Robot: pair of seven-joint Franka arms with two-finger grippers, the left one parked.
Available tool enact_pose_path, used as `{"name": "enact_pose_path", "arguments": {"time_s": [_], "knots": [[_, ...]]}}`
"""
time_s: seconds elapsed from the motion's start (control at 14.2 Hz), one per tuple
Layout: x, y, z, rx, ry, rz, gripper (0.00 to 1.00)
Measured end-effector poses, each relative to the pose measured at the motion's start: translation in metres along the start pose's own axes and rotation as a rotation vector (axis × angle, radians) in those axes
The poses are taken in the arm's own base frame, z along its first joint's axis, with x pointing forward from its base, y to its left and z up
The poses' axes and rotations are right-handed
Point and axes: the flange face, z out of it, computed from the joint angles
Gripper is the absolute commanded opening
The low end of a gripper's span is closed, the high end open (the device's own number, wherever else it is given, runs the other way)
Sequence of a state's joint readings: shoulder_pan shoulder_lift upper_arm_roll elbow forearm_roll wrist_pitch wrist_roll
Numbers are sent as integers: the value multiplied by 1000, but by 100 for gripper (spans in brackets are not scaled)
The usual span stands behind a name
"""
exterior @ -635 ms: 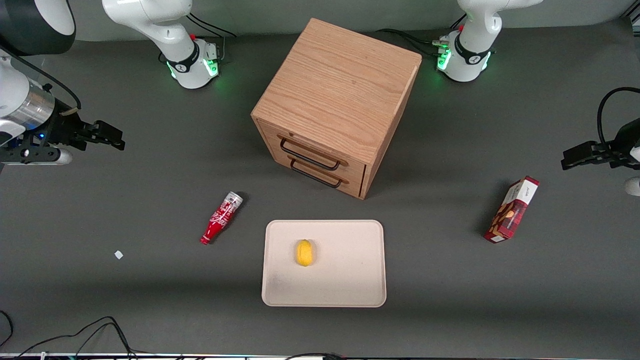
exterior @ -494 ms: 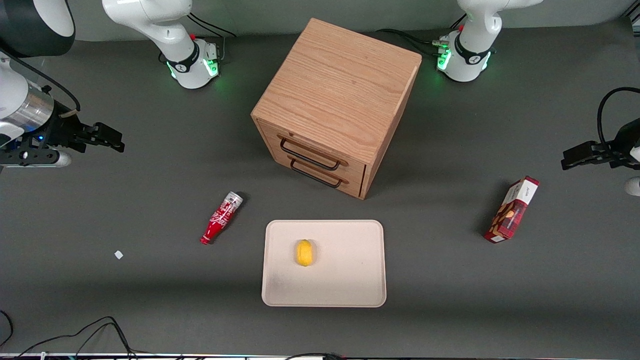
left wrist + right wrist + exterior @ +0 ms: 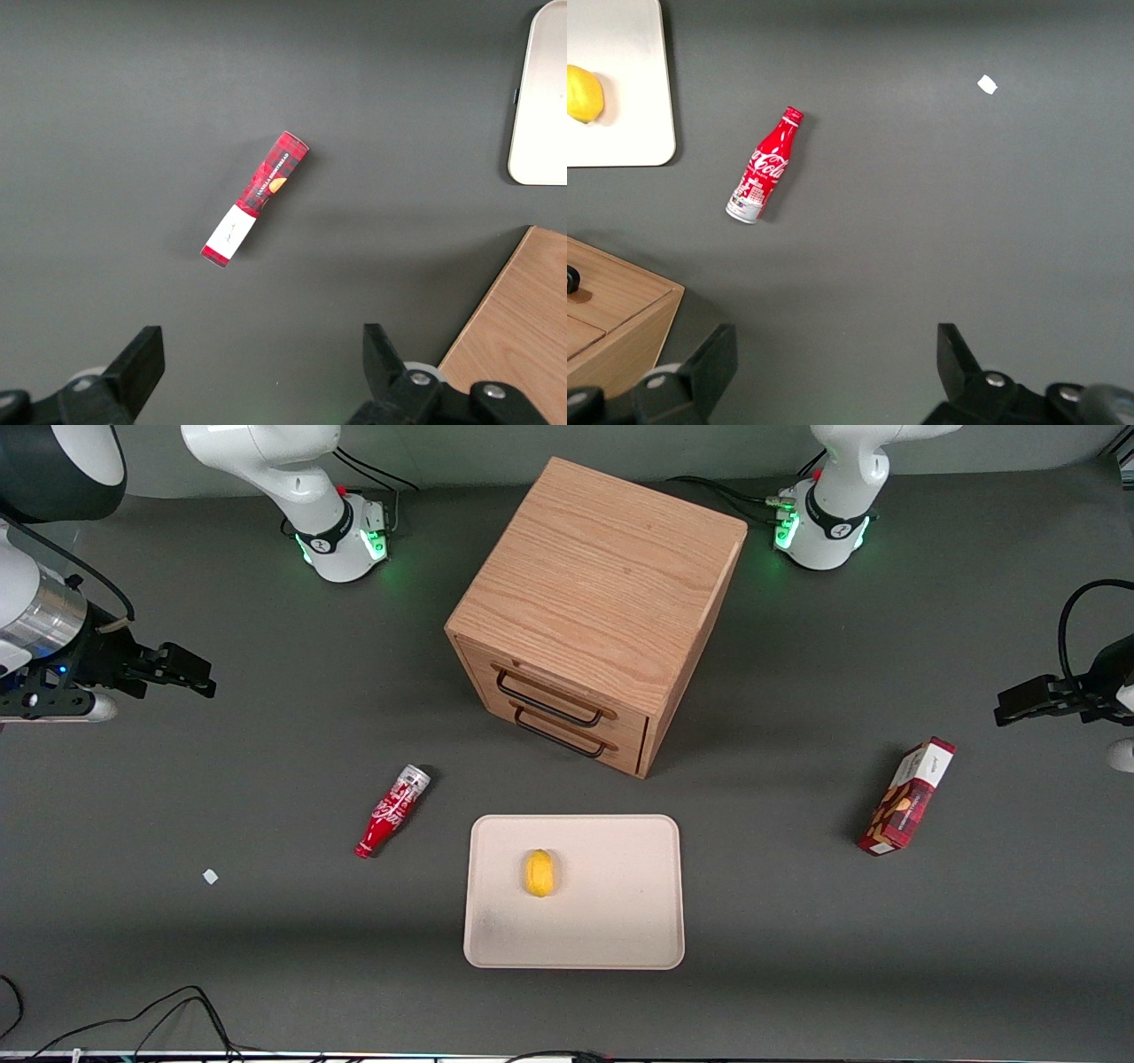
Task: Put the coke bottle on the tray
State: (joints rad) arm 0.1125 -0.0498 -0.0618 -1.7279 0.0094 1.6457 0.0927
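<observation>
Since a moment ago the gripper (image 3: 199, 677) has crept slightly up and toward the working arm's end of the table, while every object on the grey matte table (image 3: 266, 957) has stayed put. It hangs in the air with nothing in it, well apart from the coke bottle (image 3: 392, 811), and the right wrist view shows its two black fingers (image 3: 961, 367) spread wide. That bottle lies on its side on the bare tabletop, just beside the tray (image 3: 620, 939) and not touching it, its narrow red cap nearer the front camera than its silver-white base. Only the right wrist view makes the white script on the glossy red body (image 3: 766, 167) readable, and it also catches a corner of the tray (image 3: 638, 133) with the lemon (image 3: 583, 94) and a small white scrap (image 3: 987, 84). From the front the tray is a flat cream rectangle with rounded corners and a low rim, carrying the dimpled yellow lemon (image 3: 539, 872). Farther from the camera stands a wood-grain drawer cabinet (image 3: 602, 584) with two dark wire handles. A red rectangular snack box (image 3: 907, 795) lies toward the parked arm's end, and the left wrist view (image 3: 255, 198) shows its white end panel.
</observation>
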Motion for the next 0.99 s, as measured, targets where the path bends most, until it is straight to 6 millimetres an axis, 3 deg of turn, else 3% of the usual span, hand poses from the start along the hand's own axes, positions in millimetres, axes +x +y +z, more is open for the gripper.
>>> {"name": "enact_pose_path", "arguments": {"time_s": [0.21,0.49,0.71,0.99], "knots": [[2,0,4,-1,-9,0,100],[21,-7,39,-5,-65,5,100],[40,-19,77,31,-98,130,100],[56,-70,155,48,-45,292,100]]}}
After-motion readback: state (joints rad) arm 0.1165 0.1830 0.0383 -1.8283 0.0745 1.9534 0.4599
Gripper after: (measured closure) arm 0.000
